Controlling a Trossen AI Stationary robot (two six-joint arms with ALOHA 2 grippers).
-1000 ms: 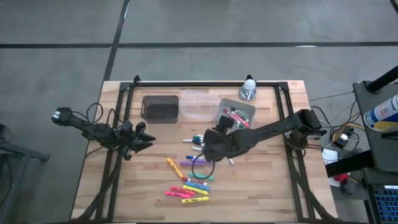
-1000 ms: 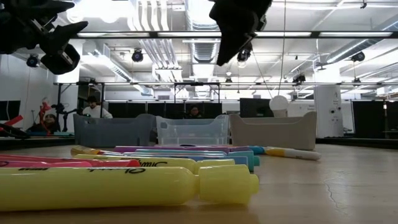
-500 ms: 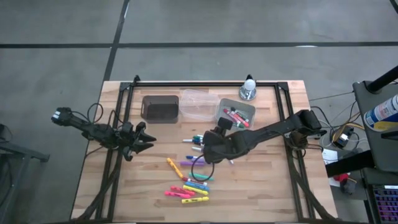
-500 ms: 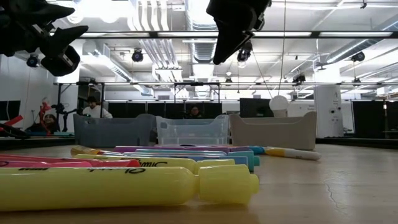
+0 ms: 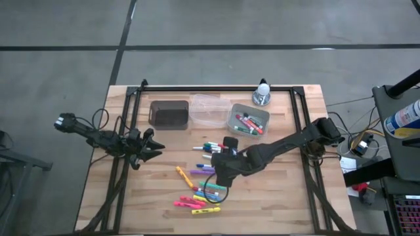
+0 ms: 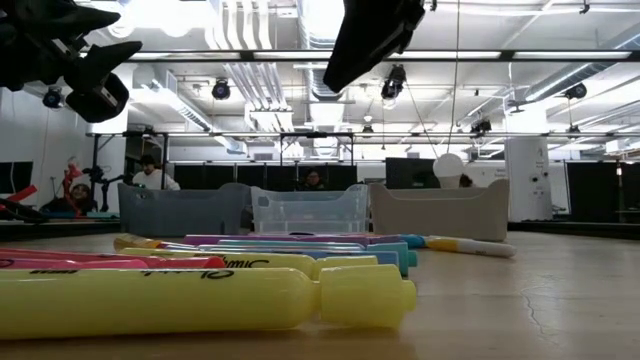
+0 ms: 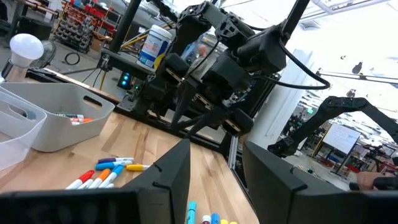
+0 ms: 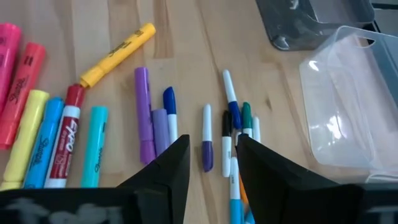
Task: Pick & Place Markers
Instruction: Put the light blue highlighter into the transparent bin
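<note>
Purple-capped slim white marker (image 8: 207, 147) lies between my empty, parted right claw (image 8: 211, 163) tips; I should descend squarely.

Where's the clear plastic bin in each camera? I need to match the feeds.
High view: the clear bin is at the table's back, the middle of three bins.
Low view: the clear bin is in the centre, far across the table.
Left wrist view: the clear bin is at the picture's left edge.
Right wrist view: the clear bin is at the right side.
Shared landmark: the dark bin beside it, except in the left wrist view.
</note>
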